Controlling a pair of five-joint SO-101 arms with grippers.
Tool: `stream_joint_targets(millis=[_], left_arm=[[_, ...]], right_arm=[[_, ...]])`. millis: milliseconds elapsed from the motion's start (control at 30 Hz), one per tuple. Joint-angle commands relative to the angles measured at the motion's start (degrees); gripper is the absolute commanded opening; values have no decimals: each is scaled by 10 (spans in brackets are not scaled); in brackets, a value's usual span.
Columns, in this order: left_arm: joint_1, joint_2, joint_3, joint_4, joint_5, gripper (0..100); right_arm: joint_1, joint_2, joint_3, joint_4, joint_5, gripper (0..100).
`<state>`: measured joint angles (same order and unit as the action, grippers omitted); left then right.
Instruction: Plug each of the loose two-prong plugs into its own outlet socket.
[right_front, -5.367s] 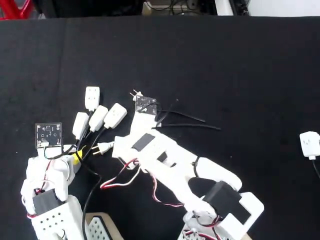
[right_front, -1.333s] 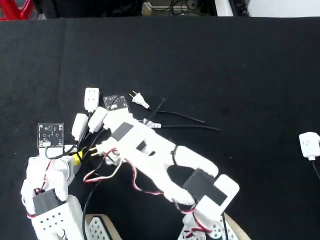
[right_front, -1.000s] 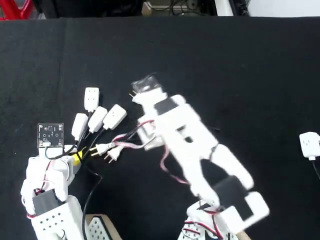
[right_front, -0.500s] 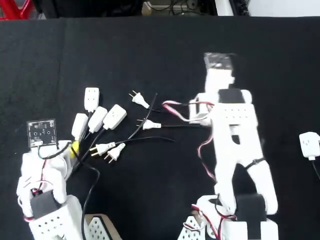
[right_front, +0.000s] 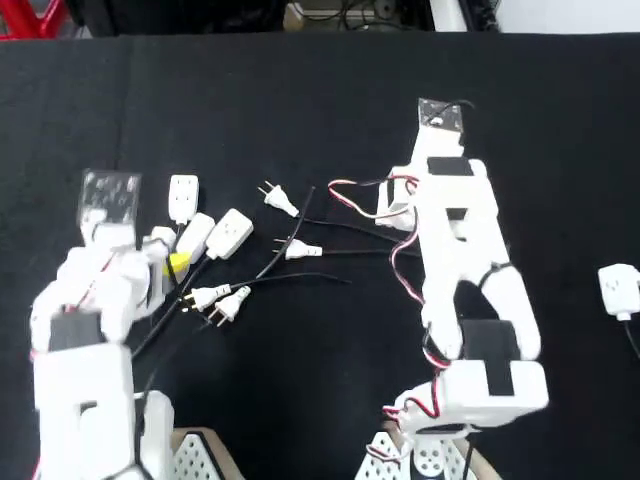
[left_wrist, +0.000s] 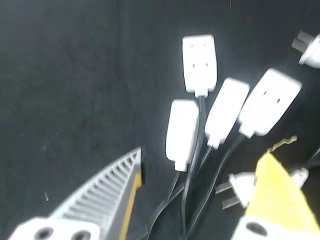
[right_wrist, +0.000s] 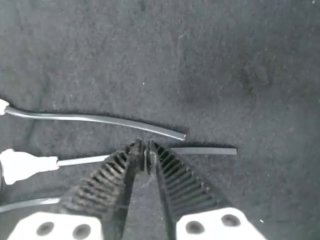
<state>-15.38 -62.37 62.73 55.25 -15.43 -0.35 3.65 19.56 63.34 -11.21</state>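
Observation:
Several white outlet sockets (right_front: 230, 232) on black cords fan out at the table's left, seen close as sockets (left_wrist: 199, 62). Loose white two-prong plugs lie near them: one plug (right_front: 278, 198), another plug (right_front: 298, 249), and a pair (right_front: 218, 301) nearest the sockets. My left gripper (left_wrist: 202, 155) is open just short of the sockets, with its yellow finger (right_front: 178, 262) beside a plug (left_wrist: 235, 187). My right gripper (right_wrist: 145, 150) is shut on nothing above two cut cable ends (right_wrist: 182, 135); its arm (right_front: 455, 220) stretches up the table's middle right.
One more white socket (right_front: 620, 288) sits at the right edge. Black cords (right_front: 300, 280) trail from the plugs across the middle. The black table (right_front: 300, 100) is bare at the back.
The right arm swung from over the sockets and plugs to the table's right, uncovering the plugs. The left arm moved forward to the sockets.

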Motion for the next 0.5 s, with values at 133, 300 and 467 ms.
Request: stream_joint_targets(millis=[133, 300, 467], left_arm=[[34, 239, -204, -40, 53, 350], [65, 416, -332, -47, 92, 350], [74, 612, -515, 50, 76, 350]], right_arm=[[15, -1, -32, -7, -4, 11], [15, 0, -32, -7, -4, 11], [15, 0, -32, -8, -3, 11]])
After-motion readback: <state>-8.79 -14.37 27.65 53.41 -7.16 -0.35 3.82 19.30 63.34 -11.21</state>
